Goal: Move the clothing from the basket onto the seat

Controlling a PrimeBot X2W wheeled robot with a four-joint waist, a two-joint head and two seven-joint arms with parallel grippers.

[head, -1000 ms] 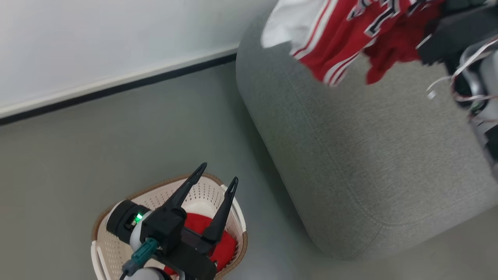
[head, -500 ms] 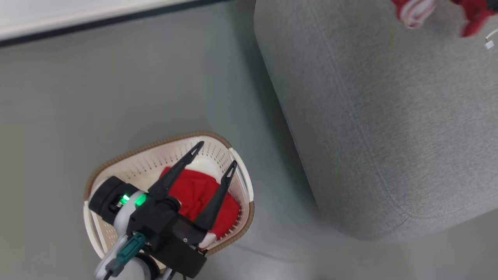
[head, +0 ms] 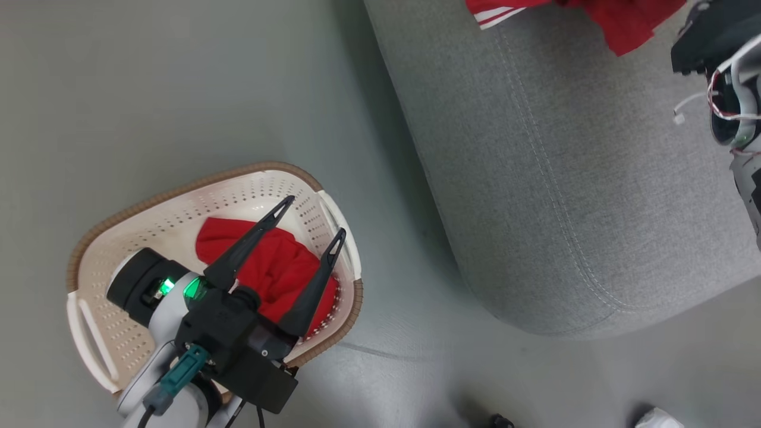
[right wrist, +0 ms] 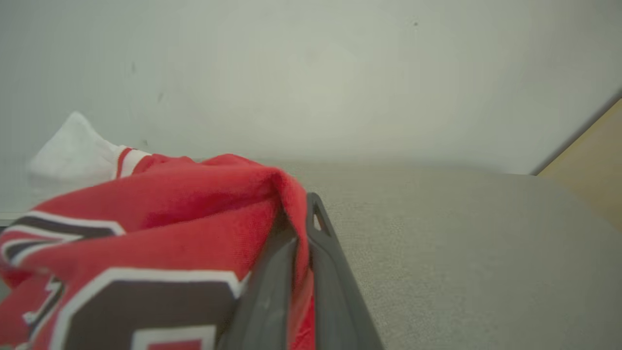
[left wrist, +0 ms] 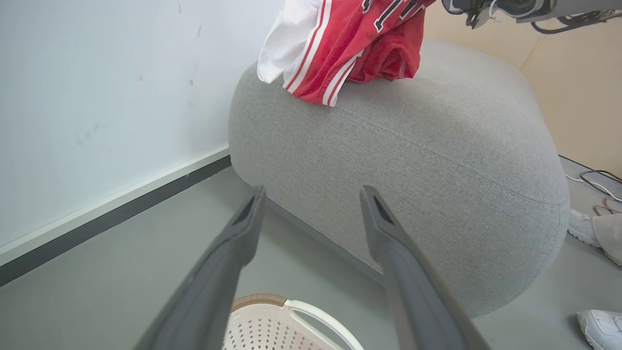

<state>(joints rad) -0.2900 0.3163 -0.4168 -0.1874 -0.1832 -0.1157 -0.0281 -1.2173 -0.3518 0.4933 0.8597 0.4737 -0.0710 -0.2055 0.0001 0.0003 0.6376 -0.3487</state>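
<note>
Inside basket (head: 178, 196), red garment (head: 279, 267)

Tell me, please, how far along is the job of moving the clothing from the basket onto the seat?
Done: nothing is fully finished. In hand: the lettered red garment lies on the seat, but the right pincer is shut on it, not yet released. Left: the second red garment lies in the basket, with the open left pincer above it.
</note>
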